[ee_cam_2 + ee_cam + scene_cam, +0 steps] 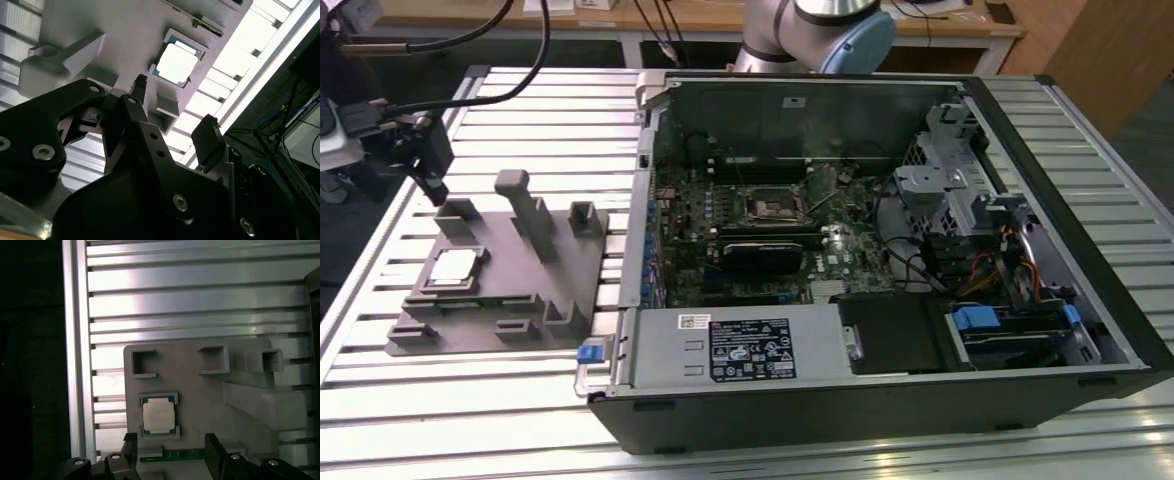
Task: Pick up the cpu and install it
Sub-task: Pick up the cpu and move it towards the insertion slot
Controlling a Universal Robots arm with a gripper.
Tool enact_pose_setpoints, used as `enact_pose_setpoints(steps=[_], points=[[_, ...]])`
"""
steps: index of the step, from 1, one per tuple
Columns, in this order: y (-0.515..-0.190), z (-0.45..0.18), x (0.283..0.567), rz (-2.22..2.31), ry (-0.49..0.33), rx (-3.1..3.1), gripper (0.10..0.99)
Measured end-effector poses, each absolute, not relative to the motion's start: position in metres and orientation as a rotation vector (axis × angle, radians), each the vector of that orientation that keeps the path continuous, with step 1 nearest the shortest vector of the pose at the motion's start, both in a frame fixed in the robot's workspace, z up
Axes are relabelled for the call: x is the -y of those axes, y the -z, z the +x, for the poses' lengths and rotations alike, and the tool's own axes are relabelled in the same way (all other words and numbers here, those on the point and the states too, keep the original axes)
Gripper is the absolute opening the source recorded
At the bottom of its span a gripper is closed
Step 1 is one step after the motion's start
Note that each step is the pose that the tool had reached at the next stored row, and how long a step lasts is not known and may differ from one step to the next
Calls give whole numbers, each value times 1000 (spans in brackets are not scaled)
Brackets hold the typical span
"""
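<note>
A: What is the gripper (435,190) doing?

B: Its 2 fingers (140,84) stand spread apart with nothing between them. In both wrist views the gap (170,442) looks straight down on a grey holder plate (200,395).

A: And the cpu?

B: The cpu (159,416) lies flat, silvery top up, in a framed recess on that plate. It is near the fingertips but not touched by them. In the second wrist view the cpu (176,63) sits just past the gripper (174,105), again clear of both fingers.

A: How does that look from outside?

B: In the exterior view the gripper hangs over the far end of the holder plate (520,275), at the exterior view's left. The cpu (454,267) rests on the plate's nearer part, below the gripper and apart from it.

A: What else is on the plate?

B: Several upright grey blocks and empty square pockets. A thin green strip (175,455) lies just beside the cpu's recess.

A: And around it?

B: The plate lies on a slatted metal table (454,400). To the exterior view's right, well apart from the cpu, an open computer case (854,410) lies on its side, with a square metal-framed socket (771,205) on its board. The arm's base (821,30) stands behind the case.
</note>
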State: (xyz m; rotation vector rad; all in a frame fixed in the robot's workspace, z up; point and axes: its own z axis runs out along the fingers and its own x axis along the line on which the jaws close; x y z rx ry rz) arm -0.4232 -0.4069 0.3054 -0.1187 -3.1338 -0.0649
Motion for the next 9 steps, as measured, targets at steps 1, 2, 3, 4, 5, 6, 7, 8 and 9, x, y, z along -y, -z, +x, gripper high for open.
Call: enact_pose_setpoints(steps=[1,2,3,4,5,6,7,8,9], points=[[-305,-423,407,-119,65,3134,647],[-304,-423,407,-119,65,3134,647],[-303,-423,407,-119,65,3134,647],[-302,-423,407,-119,65,3134,647],[-301,-424,407,-119,65,3134,647],[-301,-424,407,-119,65,3134,647],[-300,-424,407,-119,65,3134,647],[-299,-424,407,-119,65,3134,647],[-298,-424,407,-119,65,3134,647]])
